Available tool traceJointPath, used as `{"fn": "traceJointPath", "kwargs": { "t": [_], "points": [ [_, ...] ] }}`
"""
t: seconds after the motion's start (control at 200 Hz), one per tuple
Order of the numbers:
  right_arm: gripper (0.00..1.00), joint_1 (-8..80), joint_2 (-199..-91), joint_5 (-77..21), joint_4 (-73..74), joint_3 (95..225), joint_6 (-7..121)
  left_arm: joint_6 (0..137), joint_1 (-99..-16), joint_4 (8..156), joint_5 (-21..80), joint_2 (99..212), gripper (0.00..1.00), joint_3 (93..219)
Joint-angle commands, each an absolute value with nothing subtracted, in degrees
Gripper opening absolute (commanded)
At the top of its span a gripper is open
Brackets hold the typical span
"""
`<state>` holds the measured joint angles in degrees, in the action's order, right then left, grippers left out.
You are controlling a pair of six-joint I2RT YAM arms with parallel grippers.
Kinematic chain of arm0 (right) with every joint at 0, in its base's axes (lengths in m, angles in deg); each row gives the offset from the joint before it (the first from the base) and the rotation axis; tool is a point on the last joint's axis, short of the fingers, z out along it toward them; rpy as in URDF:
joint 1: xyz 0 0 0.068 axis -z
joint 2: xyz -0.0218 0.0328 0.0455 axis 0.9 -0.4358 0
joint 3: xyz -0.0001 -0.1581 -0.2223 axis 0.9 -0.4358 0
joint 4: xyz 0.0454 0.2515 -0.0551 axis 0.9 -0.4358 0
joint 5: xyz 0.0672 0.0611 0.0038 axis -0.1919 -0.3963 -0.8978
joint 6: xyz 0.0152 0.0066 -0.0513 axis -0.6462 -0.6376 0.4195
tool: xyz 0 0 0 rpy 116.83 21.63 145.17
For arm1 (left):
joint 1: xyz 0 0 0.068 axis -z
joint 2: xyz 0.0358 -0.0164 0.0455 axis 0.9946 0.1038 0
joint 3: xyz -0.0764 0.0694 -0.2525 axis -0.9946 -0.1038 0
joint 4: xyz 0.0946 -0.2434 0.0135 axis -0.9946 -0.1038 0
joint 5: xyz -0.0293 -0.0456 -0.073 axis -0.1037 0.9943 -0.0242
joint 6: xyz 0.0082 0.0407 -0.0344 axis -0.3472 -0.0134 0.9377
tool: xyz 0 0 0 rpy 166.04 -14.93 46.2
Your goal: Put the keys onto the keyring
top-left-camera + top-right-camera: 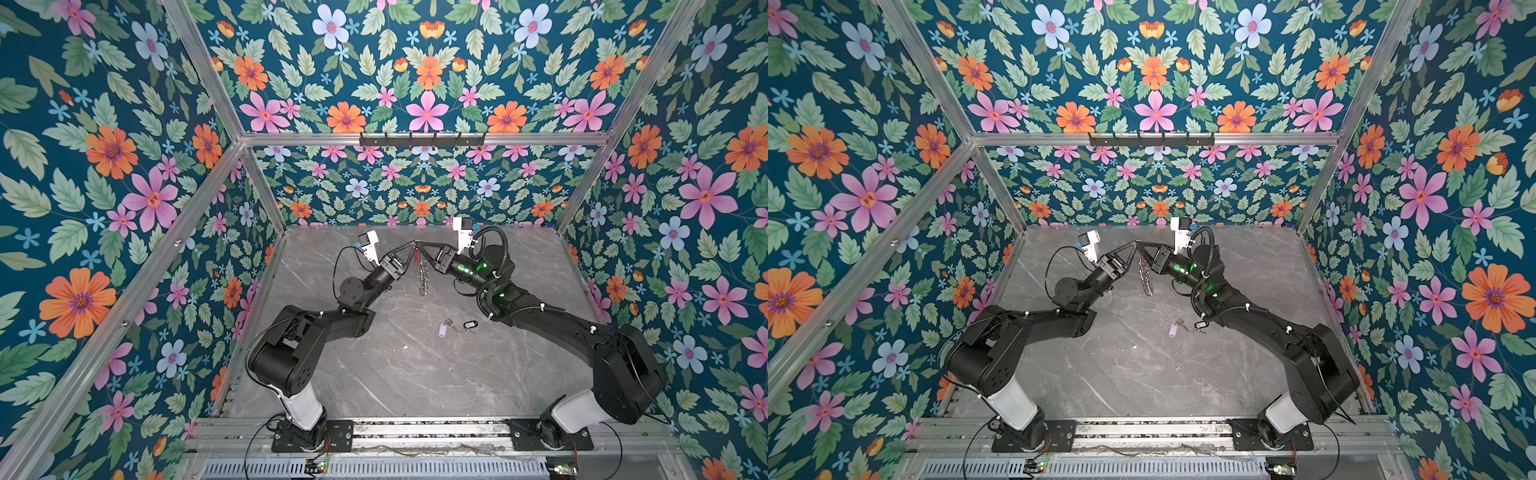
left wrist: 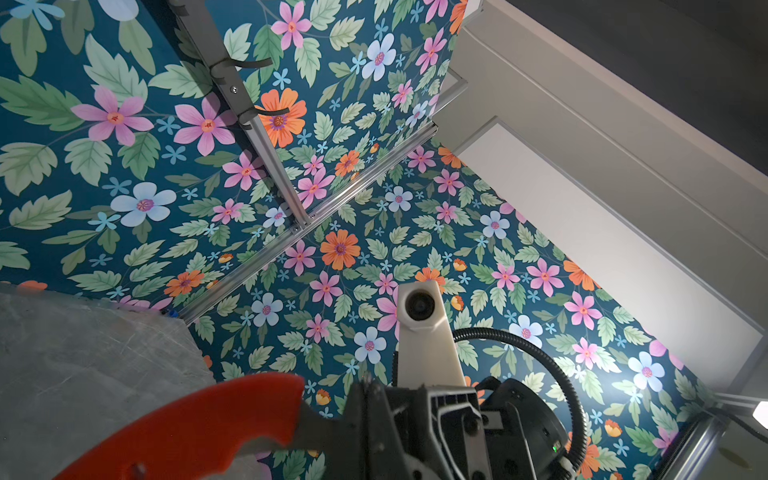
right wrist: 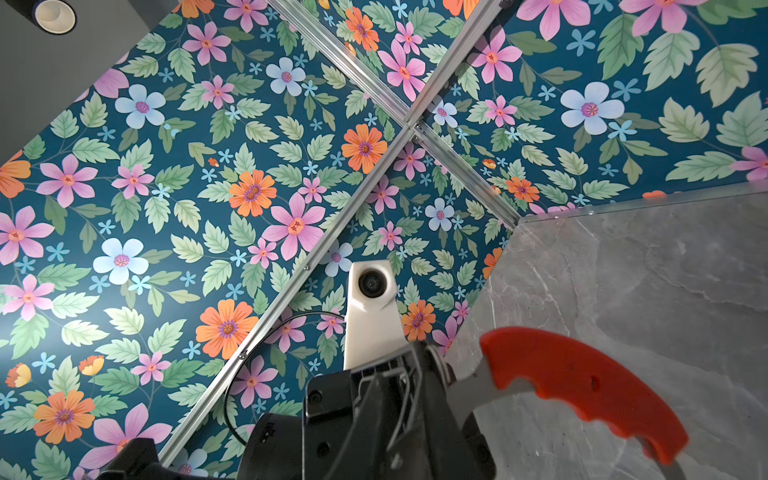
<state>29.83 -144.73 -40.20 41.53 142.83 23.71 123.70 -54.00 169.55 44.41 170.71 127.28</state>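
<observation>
At the back of the counter (image 1: 374, 374), raised off it: the left arm (image 1: 361, 286) reaches in from the left. The left jaws are pressed together on the top of the keyring (image 1: 420, 270), pinching the metal at one end of its red section (image 3: 582, 386). The keyring hangs straight down from there, its row of small silver rings (image 1: 422, 284) dangling free.

The right arm (image 1: 469, 268) comes in from the right. The right jaws are still part open around the metal stub at the red section's other end, their tips almost meeting the left ones.

Nearer the front, right of centre, the keys lie flat on the counter: lilac-tagged key (image 1: 444, 329), then black-tagged key (image 1: 470, 325). They sit just beside each other and well apart from the keyring.
</observation>
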Motion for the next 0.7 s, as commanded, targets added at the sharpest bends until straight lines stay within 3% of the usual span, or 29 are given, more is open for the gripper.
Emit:
{"fn": "traceJointPath", "kwargs": {
  "t": [0.0,0.18,0.41,0.695],
  "points": [
    [0.14,29.80,-144.90,-41.24,44.48,143.20,22.79,124.43,-53.98,173.98,44.90,170.98,0.00,127.60],
    [0.12,29.80,-144.17,-41.00,43.96,142.68,23.31,124.53,-53.98,173.98,44.64,170.88,0.00,127.60],
    [0.27,30.07,-138.77,-36.15,39.60,139.35,27.09,124.49,-53.98,173.98,44.50,170.78,0.00,127.46],
    [0.30,30.32,-139.91,-37.66,38.10,140.88,26.68,124.95,-53.64,173.98,44.72,170.95,0.00,128.12]
  ]
}}
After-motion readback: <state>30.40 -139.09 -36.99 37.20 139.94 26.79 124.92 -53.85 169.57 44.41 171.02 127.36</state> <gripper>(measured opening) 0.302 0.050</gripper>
